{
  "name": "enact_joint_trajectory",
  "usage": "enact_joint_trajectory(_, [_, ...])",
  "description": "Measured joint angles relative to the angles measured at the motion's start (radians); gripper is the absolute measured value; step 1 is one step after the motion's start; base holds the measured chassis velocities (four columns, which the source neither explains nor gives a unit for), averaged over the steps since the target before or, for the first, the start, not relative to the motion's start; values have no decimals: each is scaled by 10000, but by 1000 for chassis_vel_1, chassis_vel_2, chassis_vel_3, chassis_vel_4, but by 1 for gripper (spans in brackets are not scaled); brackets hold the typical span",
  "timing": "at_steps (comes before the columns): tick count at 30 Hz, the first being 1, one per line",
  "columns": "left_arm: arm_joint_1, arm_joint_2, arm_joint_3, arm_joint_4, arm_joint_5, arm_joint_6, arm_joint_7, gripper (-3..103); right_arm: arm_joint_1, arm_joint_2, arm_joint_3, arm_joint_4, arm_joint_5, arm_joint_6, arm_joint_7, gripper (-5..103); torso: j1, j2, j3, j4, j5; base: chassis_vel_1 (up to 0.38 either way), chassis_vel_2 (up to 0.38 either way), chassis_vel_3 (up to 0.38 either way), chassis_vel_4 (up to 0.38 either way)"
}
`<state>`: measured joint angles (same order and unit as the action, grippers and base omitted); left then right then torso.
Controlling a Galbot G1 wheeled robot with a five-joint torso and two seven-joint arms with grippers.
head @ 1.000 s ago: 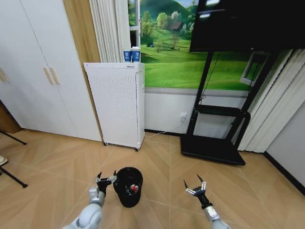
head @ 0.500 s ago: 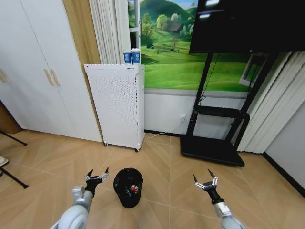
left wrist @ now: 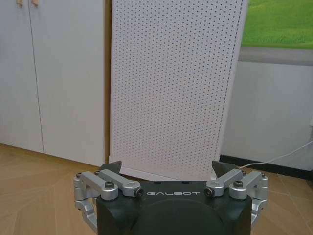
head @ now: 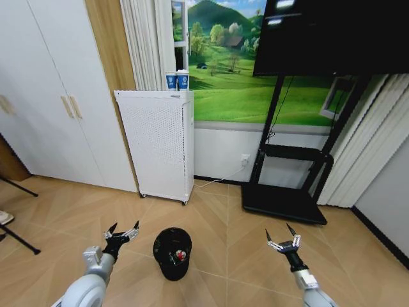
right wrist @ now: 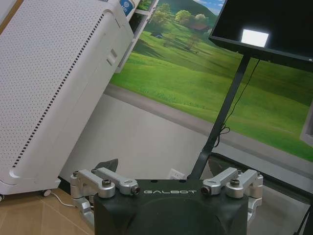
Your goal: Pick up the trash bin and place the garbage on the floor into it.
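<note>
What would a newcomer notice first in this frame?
Probably the small black round mesh trash bin standing on the wooden floor between the two open end effectors, left end effector and right end effector, with something red inside it. Behind it stands a tall white perforated box unit with two blue-and-white paper cups on top, against a bright green landscape mural.

I'm seeing a black mesh trash bin (head: 172, 252) showing red-and-white garbage (head: 181, 254) inside, tan herringbone floor (head: 211, 217), white perforated box unit (head: 156, 144), blue-and-white cups (head: 177, 80), silver-and-black grippers.
</note>
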<state>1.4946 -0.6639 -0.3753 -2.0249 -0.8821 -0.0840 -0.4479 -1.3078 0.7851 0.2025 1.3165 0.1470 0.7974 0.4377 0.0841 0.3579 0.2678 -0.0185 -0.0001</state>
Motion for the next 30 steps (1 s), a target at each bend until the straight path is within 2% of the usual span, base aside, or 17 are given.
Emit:
enact_joint_trajectory(6, [83,112,-46,-4,-65,124,401,100,-315,6,324,61,-23,0,-16,100,31,88,57,-2,0,0,0,0,0])
enact_joint_trajectory(13, [141,150,-80,65,-14,110,522,100,-427,41,403,89,-47,-1,-18,100,94,262,171,-2,0,0,0,0,0])
enact_joint_trajectory(30, [272,184,-128,112,90,54,815,100,-662,181,574,145,-179,0,-12,100,358,986,631,-5,0,-26,-22,-27,-26])
